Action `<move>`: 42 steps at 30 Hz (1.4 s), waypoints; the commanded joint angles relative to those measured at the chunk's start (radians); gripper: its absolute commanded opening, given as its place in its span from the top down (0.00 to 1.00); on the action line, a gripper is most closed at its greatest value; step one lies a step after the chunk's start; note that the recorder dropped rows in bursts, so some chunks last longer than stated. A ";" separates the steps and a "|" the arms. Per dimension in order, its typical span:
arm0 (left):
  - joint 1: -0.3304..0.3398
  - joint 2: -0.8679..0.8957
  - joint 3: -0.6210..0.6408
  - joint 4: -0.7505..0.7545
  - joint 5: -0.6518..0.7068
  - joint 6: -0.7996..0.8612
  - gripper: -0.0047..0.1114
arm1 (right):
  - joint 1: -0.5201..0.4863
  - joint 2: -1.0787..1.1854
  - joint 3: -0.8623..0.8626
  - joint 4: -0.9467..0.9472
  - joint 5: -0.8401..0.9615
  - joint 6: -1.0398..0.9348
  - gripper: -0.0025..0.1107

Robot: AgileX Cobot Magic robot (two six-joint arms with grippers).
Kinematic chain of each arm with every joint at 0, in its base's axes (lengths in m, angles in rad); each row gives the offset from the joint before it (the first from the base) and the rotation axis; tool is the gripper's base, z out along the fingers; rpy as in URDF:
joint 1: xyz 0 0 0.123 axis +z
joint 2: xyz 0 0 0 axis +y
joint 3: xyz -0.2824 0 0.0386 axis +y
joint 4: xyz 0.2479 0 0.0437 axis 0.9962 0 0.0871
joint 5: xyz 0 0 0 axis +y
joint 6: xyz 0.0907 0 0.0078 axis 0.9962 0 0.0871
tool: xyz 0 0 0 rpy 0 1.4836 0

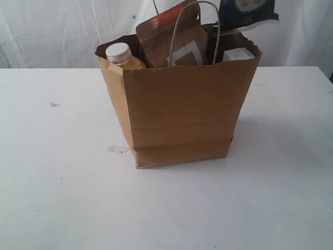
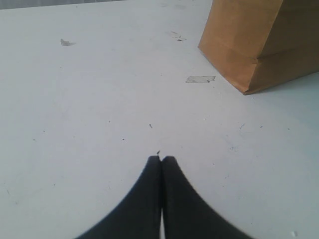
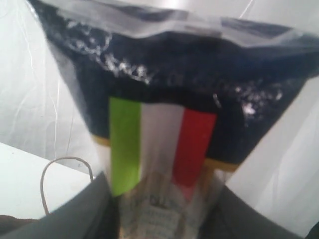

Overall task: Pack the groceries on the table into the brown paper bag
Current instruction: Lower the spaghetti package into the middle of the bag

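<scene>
The right gripper [image 3: 159,209] clamps the dark-blue spaghetti pack [image 1: 247,12] just above the rim of the brown paper bag [image 1: 182,109]; the left gripper [image 2: 161,159], closed and empty, hangs over open counter [image 2: 89,109] beside the bag

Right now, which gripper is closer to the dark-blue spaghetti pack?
Right. The right gripper holds the dark-blue spaghetti pack above the brown paper bag; the left gripper hangs shut low over the table.
</scene>
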 commanded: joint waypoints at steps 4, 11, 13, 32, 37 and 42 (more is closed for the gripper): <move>0.004 -0.005 0.003 -0.002 -0.001 -0.008 0.96 | -0.009 0.013 -0.012 0.032 -0.116 0.005 0.98; 0.004 -0.005 0.003 -0.002 -0.001 -0.008 0.96 | -0.009 0.013 -0.012 0.147 -0.129 -0.035 0.98; 0.004 -0.005 0.003 -0.002 -0.001 -0.008 0.96 | -0.009 0.013 -0.012 0.185 -0.131 -0.061 0.98; 0.004 -0.005 0.003 -0.002 -0.001 -0.008 0.96 | -0.009 0.096 0.002 0.297 -0.120 -0.134 0.98; 0.004 -0.005 0.003 -0.002 -0.001 -0.008 0.96 | -0.009 0.096 0.063 0.301 -0.109 -0.134 0.98; 0.004 -0.005 0.003 -0.002 -0.001 -0.008 0.96 | -0.007 0.096 0.124 0.309 -0.113 -0.129 0.98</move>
